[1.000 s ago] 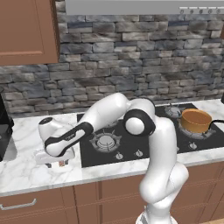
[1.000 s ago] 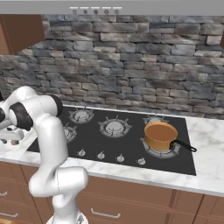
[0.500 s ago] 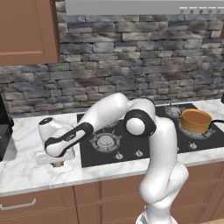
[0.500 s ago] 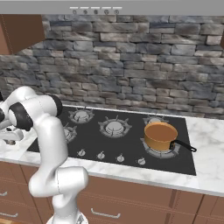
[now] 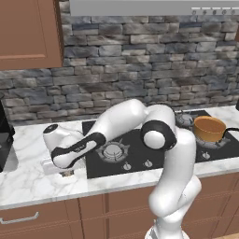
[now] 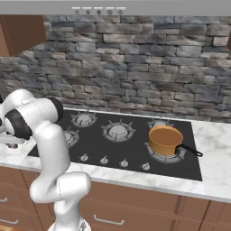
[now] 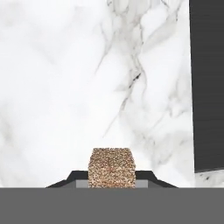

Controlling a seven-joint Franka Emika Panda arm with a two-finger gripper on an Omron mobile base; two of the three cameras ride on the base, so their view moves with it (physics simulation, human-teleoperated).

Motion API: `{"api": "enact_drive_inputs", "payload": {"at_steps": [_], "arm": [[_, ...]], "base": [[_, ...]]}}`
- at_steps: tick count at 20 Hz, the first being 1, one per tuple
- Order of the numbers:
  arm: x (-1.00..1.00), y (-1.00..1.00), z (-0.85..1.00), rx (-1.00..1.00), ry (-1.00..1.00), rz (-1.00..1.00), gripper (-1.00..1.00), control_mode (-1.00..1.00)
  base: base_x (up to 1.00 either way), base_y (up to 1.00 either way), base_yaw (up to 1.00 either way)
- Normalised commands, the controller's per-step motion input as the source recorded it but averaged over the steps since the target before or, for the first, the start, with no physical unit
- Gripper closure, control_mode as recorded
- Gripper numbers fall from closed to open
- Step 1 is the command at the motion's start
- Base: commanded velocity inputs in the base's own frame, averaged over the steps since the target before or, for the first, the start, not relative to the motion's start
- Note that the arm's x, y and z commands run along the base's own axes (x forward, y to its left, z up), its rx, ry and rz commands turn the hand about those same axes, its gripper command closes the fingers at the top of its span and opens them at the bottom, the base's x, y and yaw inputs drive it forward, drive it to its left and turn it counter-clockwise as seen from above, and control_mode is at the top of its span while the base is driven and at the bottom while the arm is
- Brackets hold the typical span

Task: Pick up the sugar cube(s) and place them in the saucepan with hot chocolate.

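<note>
glossy white rounded arm [image 5: 126,121] — dark joints, black bands.

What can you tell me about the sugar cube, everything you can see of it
The sugar cube is a small speckled tan-brown block with a grainy surface and square edges. In the hand view it sits upright between the gripper's two dark fingertips, which are shut on its sides. Beneath it lies the white marble counter, beside the edge of the black stovetop. Whether it touches the counter cannot be told.
</note>
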Motion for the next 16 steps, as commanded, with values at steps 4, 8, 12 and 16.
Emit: {"api": "enact_drive_inputs", "payload": {"at_steps": [4, 8, 12, 16], "arm": [[-0.65, -0.77, 0.69, -0.02, -0.28, -0.1, 1.0, -1.0], [-0.51, -0.93, 0.83, 0.0, -0.15, -0.11, 1.0, -1.0], [-0.38, -0.96, 0.99, 0.01, -0.04, -0.13, 1.0, -1.0], [-0.15, -0.93, 1.0, 0.05, 0.0, -0.12, 1.0, -1.0]], "base": [[0.0, 0.0, 0.0], [0.0, 0.0, 0.0], [0.0, 0.0, 0.0], [0.0, 0.0, 0.0]]}}
